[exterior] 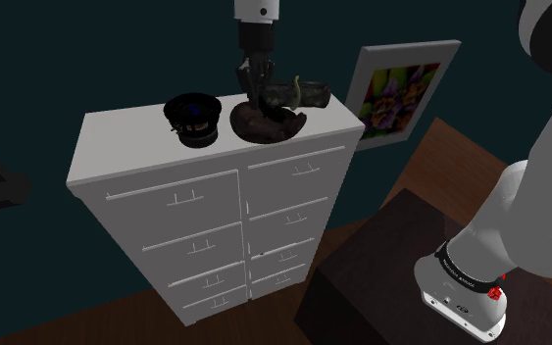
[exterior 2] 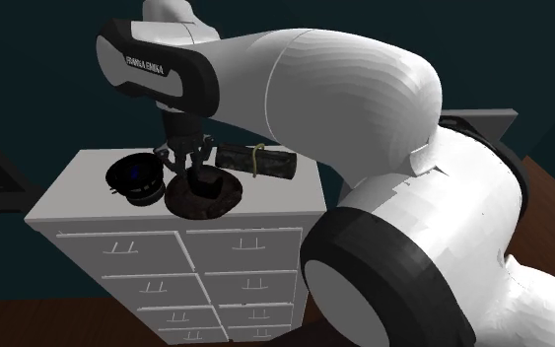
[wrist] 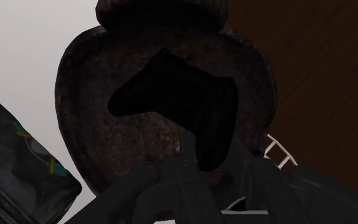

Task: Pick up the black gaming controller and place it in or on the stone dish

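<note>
The gripper [wrist: 204, 170] hangs low over the controller [wrist: 177, 102]; whether it clamps it or has let go, I cannot tell. The controller sits over the middle of the dish [wrist: 85, 108] on the dresser [exterior: 136, 137], so carrying looks done. Release and withdrawal likely remain.

A room in a home is suggested by a white chest [exterior: 205, 206] with 2 columns of drawers, a framed colourful picture [exterior: 404, 93] at the far right by the dark teal wall [exterior: 68, 59], and a wooden floor [exterior: 450, 152].

Both exterior views overlook the dresser [exterior: 205, 208]; wrist view close above dish [wrist: 82, 143].
</note>
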Motion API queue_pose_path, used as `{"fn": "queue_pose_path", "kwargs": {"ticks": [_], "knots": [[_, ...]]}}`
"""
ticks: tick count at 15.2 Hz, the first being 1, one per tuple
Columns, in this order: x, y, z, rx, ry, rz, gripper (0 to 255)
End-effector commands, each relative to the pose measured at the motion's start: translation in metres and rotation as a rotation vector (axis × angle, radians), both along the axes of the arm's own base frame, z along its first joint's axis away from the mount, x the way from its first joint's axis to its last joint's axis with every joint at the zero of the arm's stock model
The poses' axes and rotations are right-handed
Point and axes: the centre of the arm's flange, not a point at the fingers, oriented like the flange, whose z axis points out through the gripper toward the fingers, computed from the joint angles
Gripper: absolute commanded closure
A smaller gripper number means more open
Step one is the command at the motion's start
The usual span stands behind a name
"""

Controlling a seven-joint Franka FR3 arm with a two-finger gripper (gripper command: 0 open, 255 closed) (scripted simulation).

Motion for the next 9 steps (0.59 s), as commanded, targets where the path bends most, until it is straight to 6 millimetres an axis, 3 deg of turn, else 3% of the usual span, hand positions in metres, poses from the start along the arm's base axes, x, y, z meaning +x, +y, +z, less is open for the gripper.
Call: {"fn": "queue_pose_path", "kwargs": {"ticks": [1,2,3,8,9], "knots": [[0.0,0.0,0.0,0.0,0.0,0.0,255],[0.0,0.0,0.0,0.0,0.0,0.0,255],[0.0,0.0,0.0,0.0,0.0,0.0,0],[0.0,0.0,0.0,0.0,0.0,0.0,0],[0.002,-0.002,0.013,0.0,0.0,0.0,0]]}}
